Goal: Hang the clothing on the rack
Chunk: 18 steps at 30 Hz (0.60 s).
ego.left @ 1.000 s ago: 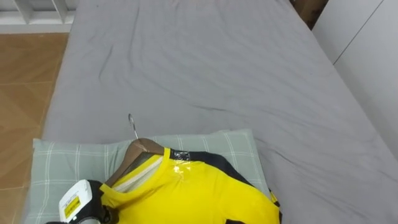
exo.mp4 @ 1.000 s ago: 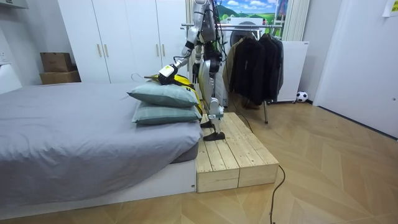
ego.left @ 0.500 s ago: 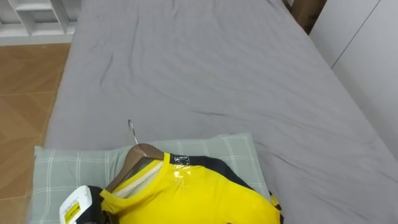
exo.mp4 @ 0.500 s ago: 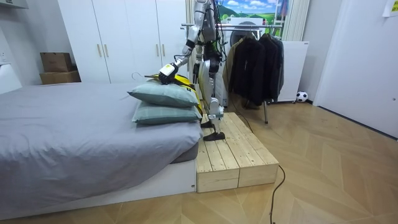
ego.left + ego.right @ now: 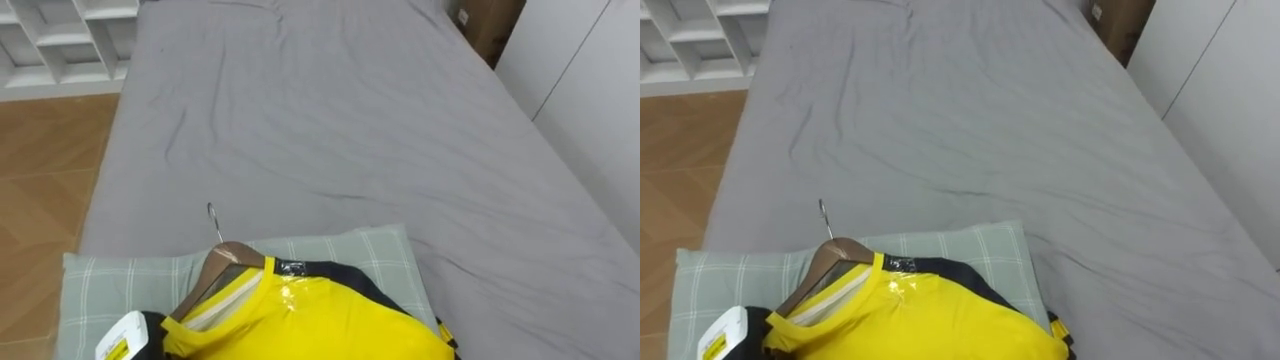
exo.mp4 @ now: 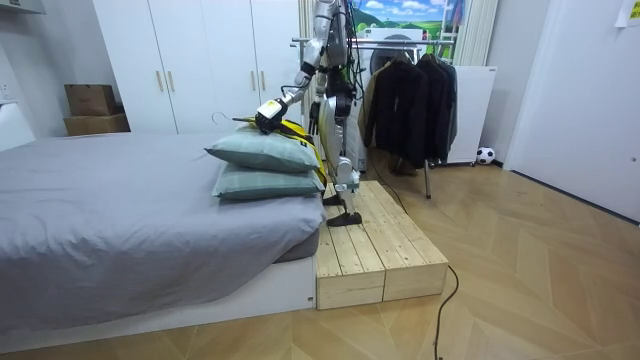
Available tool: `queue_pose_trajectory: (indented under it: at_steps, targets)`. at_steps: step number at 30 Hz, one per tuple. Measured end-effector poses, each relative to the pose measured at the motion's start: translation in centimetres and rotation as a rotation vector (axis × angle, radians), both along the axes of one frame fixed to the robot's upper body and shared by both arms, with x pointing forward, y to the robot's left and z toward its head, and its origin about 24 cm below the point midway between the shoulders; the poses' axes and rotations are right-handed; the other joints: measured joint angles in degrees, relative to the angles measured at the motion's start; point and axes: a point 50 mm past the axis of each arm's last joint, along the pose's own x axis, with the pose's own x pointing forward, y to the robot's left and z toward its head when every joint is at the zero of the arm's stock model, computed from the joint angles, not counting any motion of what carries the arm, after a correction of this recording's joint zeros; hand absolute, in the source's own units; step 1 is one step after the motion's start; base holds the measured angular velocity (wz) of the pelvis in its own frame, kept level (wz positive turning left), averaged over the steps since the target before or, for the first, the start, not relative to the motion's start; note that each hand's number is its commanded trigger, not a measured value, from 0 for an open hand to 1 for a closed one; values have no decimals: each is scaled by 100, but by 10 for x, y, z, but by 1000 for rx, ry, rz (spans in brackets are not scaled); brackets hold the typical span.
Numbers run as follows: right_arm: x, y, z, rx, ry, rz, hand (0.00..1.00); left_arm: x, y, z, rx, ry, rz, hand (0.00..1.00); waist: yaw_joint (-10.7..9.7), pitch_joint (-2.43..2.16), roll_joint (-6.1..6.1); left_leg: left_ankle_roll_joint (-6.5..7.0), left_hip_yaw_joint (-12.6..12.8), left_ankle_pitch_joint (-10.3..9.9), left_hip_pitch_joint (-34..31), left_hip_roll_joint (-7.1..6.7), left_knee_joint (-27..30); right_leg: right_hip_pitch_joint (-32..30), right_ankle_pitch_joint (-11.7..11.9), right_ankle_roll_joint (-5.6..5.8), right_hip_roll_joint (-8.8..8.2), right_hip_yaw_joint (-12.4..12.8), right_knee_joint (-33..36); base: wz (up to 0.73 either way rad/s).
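Nearest: the left hand (image 5: pixel 135 338) sat at the lower edge of the eye view, against the shoulder of the yellow shirt (image 5: pixel 320 320). Its fingers were hidden, so open or closed could not be told. The shirt was already on a wooden hanger (image 5: pixel 215 268) with its hook (image 5: pixel 213 222) pointing up the bed. Both lay on the checked pillow (image 5: pixel 100 285). Beyond stretched the grey bed (image 5: pixel 330 130), then a white shelf (image 5: pixel 60 40) and a cardboard box (image 5: pixel 485 25).

In the room view the robot stood on a wooden platform (image 6: pixel 375 240) at the bed's end, and the clothes rack (image 6: pixel 400 40) was behind it.

Progress, judged: early. Hanger fitted; lifting, turning and hooking onto the rack remained.

Writing: a shiny neck label (image 5: pixel 290 268) on the shirt; nothing legible there or on the box.
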Motion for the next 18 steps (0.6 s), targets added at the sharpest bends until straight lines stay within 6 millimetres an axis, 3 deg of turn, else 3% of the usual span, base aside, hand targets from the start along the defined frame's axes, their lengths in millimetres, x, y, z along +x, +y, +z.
queue_pose_trajectory:
  at_steps: [6, 18]
  targets:
    - [-11, -3, -2, 3, -12, -15, 0, -13, -1, -5, -19, -8, 4, 100, -100, -36, 75, -1, -9, -1, 301, -3, -35, 300, -4, 6, 4, 79, -63, 1]
    - [-35, -13, -4, 4, -15, -161, 0, -19, 3, 1, -47, -78, 45, 100, -119, -83, 210, -15, -16, -23, 691, 10, -96, 679, 3, 11, 42, 88, -109, -1]
